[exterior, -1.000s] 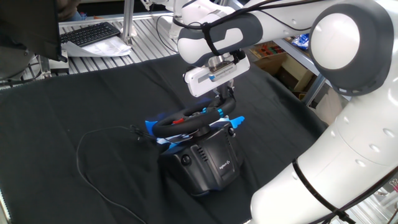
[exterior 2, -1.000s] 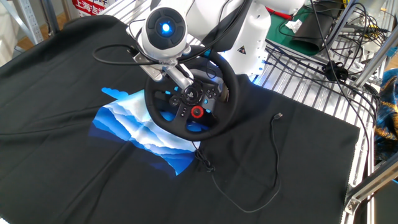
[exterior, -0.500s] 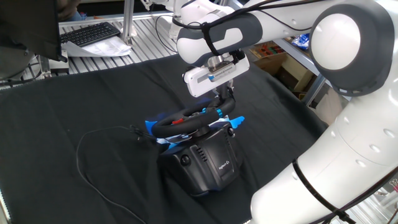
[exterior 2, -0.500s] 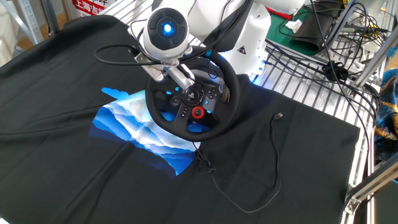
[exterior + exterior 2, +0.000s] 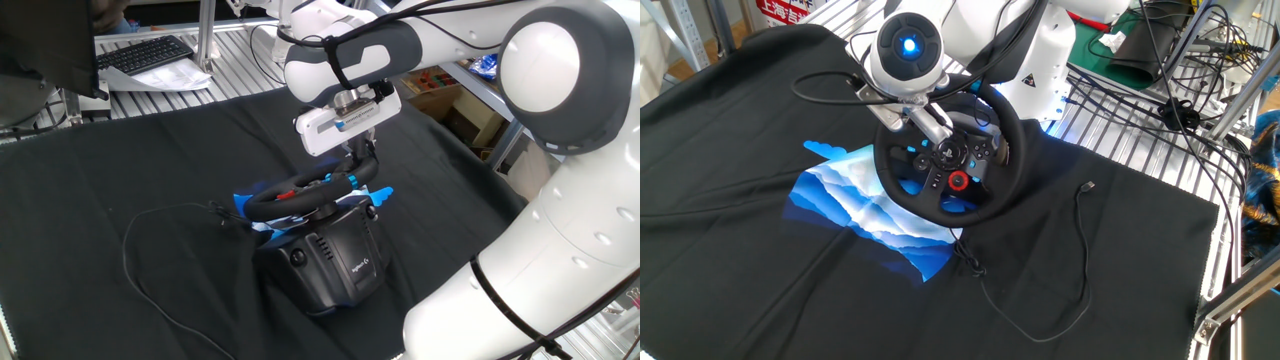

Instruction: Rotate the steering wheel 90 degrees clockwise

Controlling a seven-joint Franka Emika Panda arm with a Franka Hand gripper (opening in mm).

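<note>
Steering wheel (image 5: 946, 160), round, black matte rim, red hub button, blue paddles, sat tilted on boxy black plastic base (image 5: 325, 259) mid black cloth-covered table (image 5: 120, 150). White two-finger gripper (image 5: 359, 162) gripped wheel's upper rim, fingers narrow.

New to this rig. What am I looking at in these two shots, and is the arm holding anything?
It is one white robot arm working at a table covered in black cloth. Both pictures show the same moment from two fixed cameras on different sides: one looks from behind the wheel's boxy black base, the other faces the steering wheel from the front. The wheel is a small gaming racing wheel with a black rim and a red hub button. A loose black cable trails over the cloth. The arm's two-finger gripper reaches down onto the wheel's rim. It appears to grip it, but the fingers are too hidden to tell if they are shut.
</note>
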